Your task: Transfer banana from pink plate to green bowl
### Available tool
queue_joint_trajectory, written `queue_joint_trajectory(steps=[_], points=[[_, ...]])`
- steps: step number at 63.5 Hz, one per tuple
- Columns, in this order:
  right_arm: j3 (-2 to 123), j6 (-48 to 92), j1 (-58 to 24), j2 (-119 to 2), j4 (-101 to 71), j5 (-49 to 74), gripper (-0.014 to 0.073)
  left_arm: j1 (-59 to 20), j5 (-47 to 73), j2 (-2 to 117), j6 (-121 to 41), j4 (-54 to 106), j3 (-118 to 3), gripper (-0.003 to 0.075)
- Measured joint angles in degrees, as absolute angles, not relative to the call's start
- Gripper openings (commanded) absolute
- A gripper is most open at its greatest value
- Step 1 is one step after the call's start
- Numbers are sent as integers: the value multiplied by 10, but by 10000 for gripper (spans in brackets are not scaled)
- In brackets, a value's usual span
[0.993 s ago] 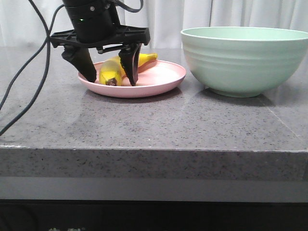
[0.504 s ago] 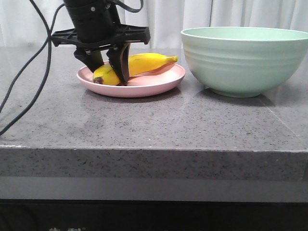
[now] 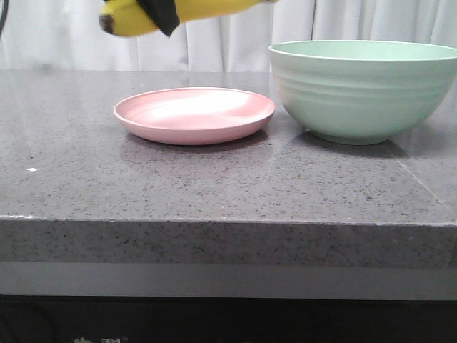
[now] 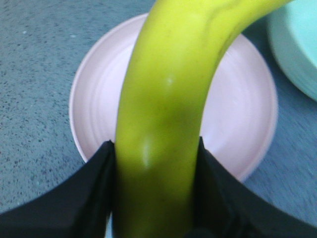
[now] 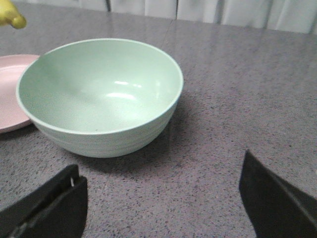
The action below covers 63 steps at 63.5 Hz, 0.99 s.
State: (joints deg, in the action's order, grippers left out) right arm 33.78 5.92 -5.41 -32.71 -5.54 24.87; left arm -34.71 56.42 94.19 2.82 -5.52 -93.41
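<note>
Left end effector is pinching the banana, one black finger on each flank, grip near the blunt dark-tipped end rather than mid-length. In the front view the banana hangs high at the top edge, clear of everything, roughly above the pink plate. Plate is bare on the worktop.

Right end effector: fingers spread wide, holding nothing, parked near the green bowl. Bowl sits just right of the plate, rims close but apart, nothing inside it.

Handling, my read: light, firm enough to pinch, but skin is smooth and the flesh bruises, so moderate squeeze only. Off-centre grip means the long free end can droop or pivot between the fingers during the traverse. A grip nearer the middle of the curve would balance better. Bowl wall is tall, so carry height needs to clear the rim, then release low to avoid a bounce.
</note>
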Motion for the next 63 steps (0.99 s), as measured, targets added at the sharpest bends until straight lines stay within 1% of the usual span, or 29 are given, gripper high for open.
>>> queue_joint_trajectory(steps=[8, 21, 37, 49, 63], points=[[389, 79, -102, -394, -55, 280, 632, -359, 576, 891, 0, -43, -887, -9], [449, 91, -180, -486, -55, 288, 632, -364, 586, 827, -31, 13, -829, -9], [548, 119, -295, -612, -56, 288, 632, -364, 590, 800, -40, 37, -800, -9], [638, 148, -335, -716, -56, 298, 632, -364, 590, 800, -40, 38, -797, -9], [740, 193, -354, -806, -54, 366, 632, -364, 589, 800, -41, 38, -797, -9]])
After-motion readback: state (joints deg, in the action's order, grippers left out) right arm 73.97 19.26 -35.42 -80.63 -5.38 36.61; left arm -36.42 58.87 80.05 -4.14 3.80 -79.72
